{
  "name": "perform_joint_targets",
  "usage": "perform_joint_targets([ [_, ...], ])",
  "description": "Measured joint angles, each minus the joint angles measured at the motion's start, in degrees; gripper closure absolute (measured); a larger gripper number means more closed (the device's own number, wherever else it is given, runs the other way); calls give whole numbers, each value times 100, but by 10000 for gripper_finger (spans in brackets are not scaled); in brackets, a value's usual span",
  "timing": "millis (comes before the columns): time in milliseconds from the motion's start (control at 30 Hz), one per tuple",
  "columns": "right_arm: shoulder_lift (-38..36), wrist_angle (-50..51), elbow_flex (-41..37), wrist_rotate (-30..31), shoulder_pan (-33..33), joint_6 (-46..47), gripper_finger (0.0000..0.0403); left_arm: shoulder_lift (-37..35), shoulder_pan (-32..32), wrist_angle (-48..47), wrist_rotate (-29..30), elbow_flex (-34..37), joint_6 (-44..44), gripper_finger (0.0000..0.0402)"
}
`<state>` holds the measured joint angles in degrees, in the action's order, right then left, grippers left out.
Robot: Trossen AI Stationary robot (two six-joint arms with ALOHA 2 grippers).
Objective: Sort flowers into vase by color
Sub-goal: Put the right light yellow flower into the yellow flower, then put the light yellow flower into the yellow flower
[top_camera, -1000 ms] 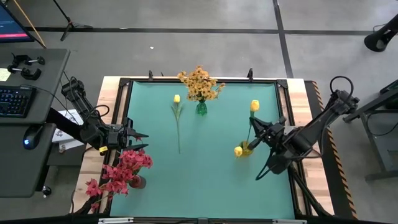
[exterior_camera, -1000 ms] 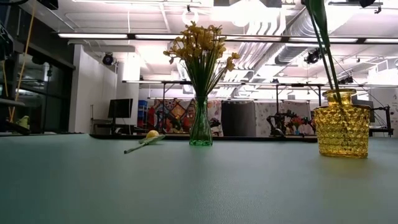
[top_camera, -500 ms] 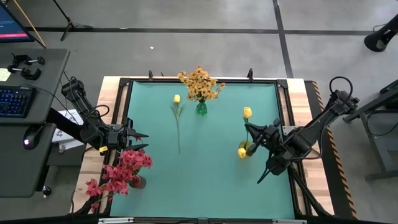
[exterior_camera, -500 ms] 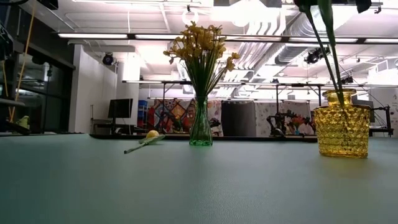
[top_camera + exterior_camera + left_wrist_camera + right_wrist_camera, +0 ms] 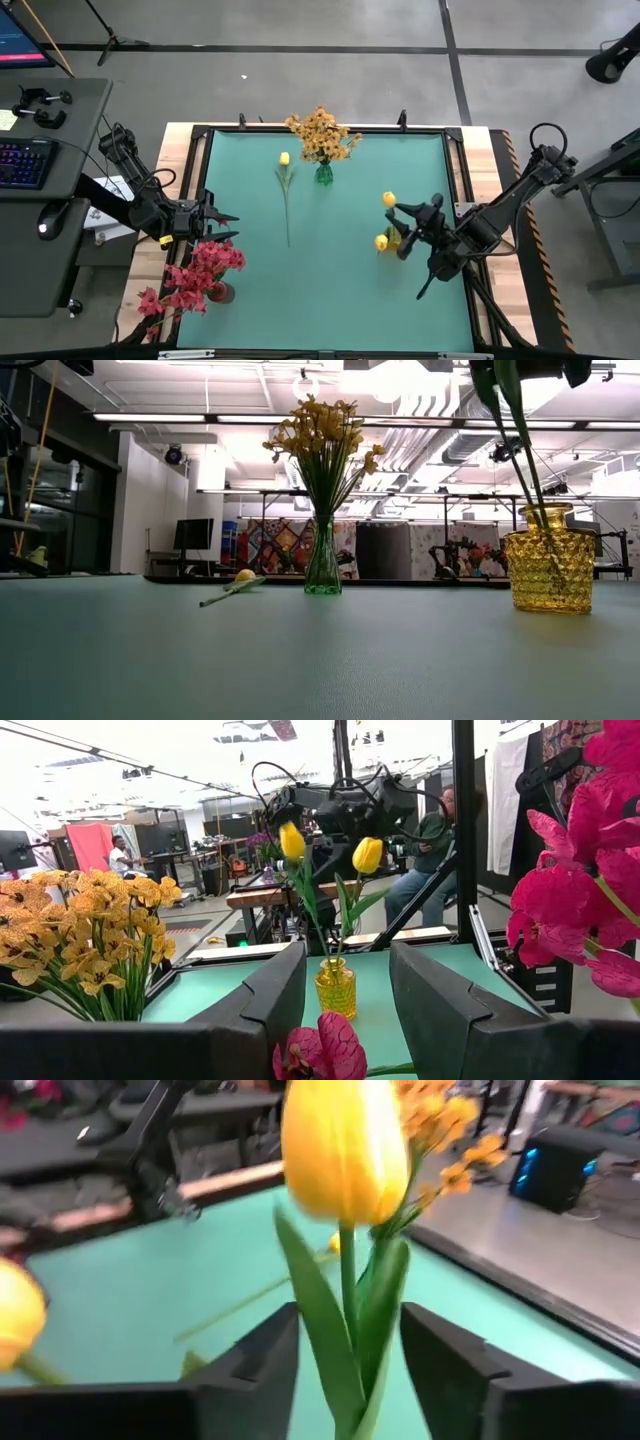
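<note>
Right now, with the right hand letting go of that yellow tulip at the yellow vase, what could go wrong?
1. The yellow tulip sits between the right hand's parted fingers; pulling away may snag its leaves and lift it out.
2. The two tulips lean in the short yellow vase, so a nudge might tip it.
3. One more yellow tulip on the mat lies near the green vase of orange flowers; reaching for it might brush that vase.

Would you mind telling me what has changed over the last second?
The right tool opened, releasing the yellow tulip into the yellow vase; its bloom swung left beside the other one. The left tool, loose tulip, orange bouquet and pink flowers stayed put.
</note>
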<state>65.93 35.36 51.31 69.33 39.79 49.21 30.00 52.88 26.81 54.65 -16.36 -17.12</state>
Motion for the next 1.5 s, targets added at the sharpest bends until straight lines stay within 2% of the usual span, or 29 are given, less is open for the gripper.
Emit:
perform_joint_targets([
  [133, -1, 2, 4, -646, 0, -229, 201, 0, 0, 0, 0, 0, 0, 266],
  [267, -79, 18, 4, -1164, 0, -166, 173, 0, 0, 0, 0, 0, 1, 266],
  [433, -374, 22, 4, -1499, 0, -159, 165, 0, 0, 0, 0, 0, 2, 266],
  [567, -768, 19, 4, -1490, 0, -201, 165, 0, 0, 0, 0, 0, 2, 266],
  [767, -1375, -253, 6, -783, 2, -819, 165, 0, 0, 0, 0, 0, 1, 266],
  [867, -1561, -518, 9, -1, -52, -1168, 165, 0, 0, 0, 0, 0, 0, 266],
  [967, -1624, -603, 11, 842, -295, -1159, 165, 0, 0, 0, 0, 0, 0, 266],
  [1067, -1619, -576, 11, 957, -793, -970, 165, 0, 0, 2, 0, 0, 0, 266],
  [1267, -1452, -173, 11, -262, -2355, -353, 191, 0, -2, 7, 0, 0, -103, 266],
  [1367, -1219, -73, 11, -1285, -3256, -270, 227, 0, -15, 7, 0, 0, -107, 266],
  [1500, -678, -117, 11, -2736, -4340, -415, 299, 0, -99, 6, -6, 0, -104, 266],
])
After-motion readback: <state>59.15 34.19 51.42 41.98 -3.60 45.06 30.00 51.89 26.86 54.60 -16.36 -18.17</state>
